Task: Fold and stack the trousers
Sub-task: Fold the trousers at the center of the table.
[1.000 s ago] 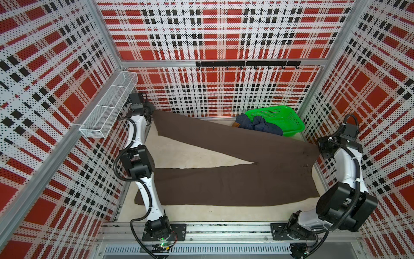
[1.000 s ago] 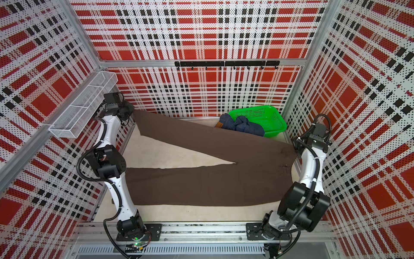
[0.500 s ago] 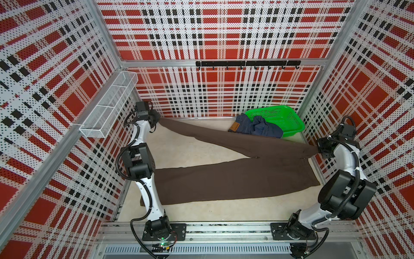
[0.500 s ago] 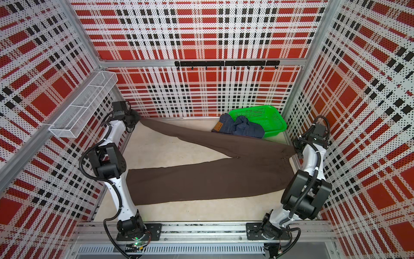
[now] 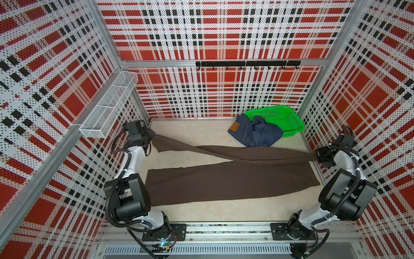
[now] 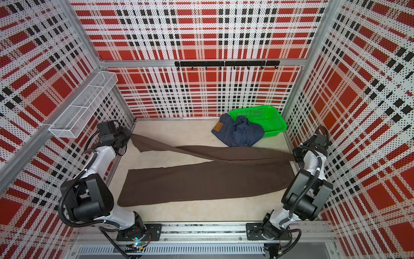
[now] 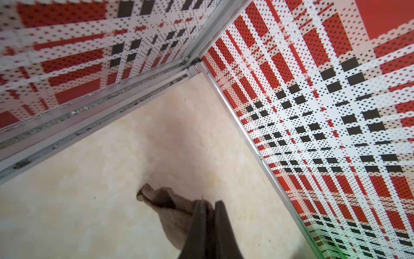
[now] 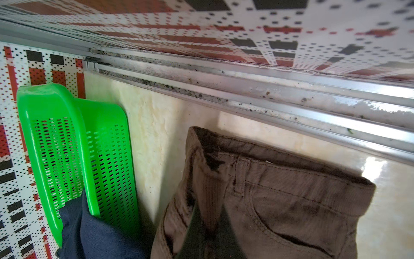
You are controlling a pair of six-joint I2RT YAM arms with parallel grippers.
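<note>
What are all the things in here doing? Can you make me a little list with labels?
left gripper: shut on a leg end of the brown trousers
right gripper: shut on the waistband of the brown trousers
far leg: lifted, twisted, stretched between the two grippers
near leg: lying flat on the table
denim trousers: crumpled, hanging over the green basket rim onto the table
stack: not started
</note>
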